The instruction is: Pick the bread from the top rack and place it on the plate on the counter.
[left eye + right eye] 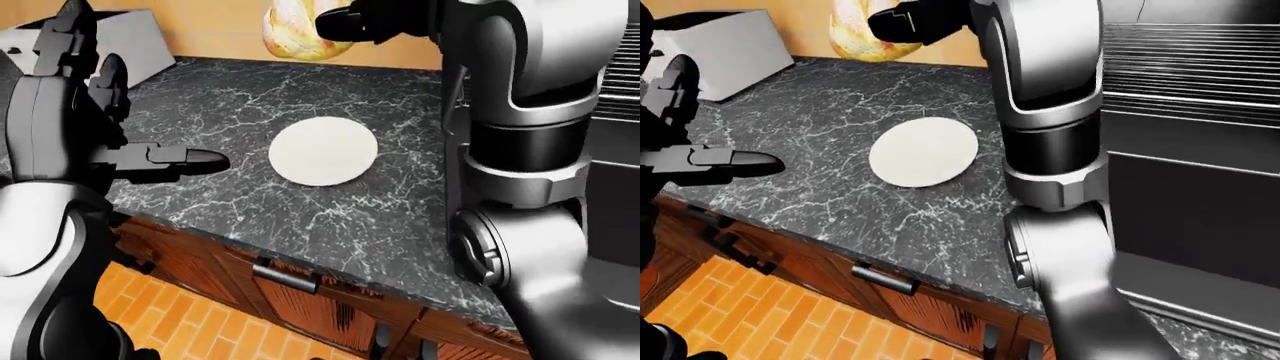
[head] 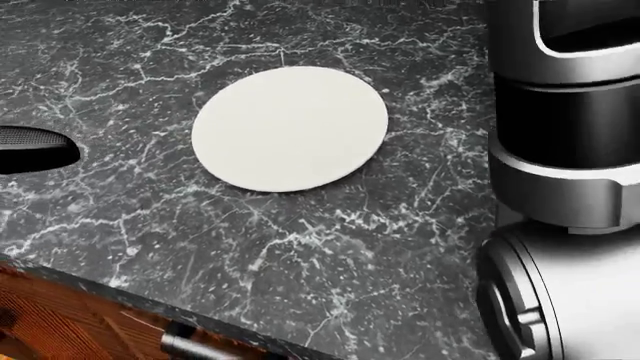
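A golden bread roll (image 1: pixel 296 36) hangs high above the dark marble counter, held in my right hand (image 1: pixel 340 24), whose fingers close round it at the top of the left-eye view. Below it lies the round white plate (image 2: pixel 290 127), bare, a little down and right of the roll in the eye views. My left hand (image 1: pixel 170 161) hovers open over the counter's left part, one finger pointing toward the plate. The rack (image 1: pixel 1195 67) shows at the right of the right-eye view, mostly in plain view beside my right arm.
A grey box-like appliance (image 1: pixel 715 49) stands at the counter's top left. The counter edge (image 2: pixel 110 289) runs along the bottom, with wooden drawers and dark handles (image 1: pixel 285 274) below and orange tiled floor (image 1: pixel 770 315).
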You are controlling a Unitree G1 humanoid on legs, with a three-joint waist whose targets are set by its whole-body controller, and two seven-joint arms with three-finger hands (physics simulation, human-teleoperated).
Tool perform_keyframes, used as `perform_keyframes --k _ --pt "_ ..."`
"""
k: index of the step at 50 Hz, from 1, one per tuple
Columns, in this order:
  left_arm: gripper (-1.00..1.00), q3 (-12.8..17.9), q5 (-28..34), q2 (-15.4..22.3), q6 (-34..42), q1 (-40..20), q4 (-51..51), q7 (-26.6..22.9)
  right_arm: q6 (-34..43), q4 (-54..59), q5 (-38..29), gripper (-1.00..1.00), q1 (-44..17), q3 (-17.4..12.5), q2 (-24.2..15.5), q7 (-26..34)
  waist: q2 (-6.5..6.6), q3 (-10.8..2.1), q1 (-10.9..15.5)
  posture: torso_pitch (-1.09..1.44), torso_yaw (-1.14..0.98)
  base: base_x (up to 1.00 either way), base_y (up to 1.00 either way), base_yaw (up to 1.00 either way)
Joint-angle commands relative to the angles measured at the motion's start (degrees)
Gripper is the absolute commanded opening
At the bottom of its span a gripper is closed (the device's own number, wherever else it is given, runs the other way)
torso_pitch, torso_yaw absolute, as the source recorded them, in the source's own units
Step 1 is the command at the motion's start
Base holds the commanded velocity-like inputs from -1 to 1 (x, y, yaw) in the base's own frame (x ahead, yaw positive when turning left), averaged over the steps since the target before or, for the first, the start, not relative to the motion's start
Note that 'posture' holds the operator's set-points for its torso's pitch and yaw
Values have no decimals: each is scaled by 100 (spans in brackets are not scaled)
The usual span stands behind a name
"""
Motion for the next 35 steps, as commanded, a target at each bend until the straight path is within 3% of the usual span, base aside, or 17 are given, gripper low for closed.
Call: perform_keyframes --k 1,12,22,35 --pt "100 49 49 87 -167 -149 -82 24 -395 21 -6 -100 -226 -31 11 -69 10 -158 25 0 57 0 0 0" --pt "100 -56 227 89 -292 -99 -68 -91 -1168 824 -292 -100 83 149 35 -139 -2 -196 243 0 59 0 0 0" --pt "100 -132 420 7 -398 -66 3 -202 -1990 1822 -423 -100 85 26 138 -185 -8 -230 328 0 59 0 0 0" --pt "100 -2 520 1 -343 13 -101 -337 -3335 3086 -504 -100 273 55 381 -758 14 -269 356 0 59 0 0 0"
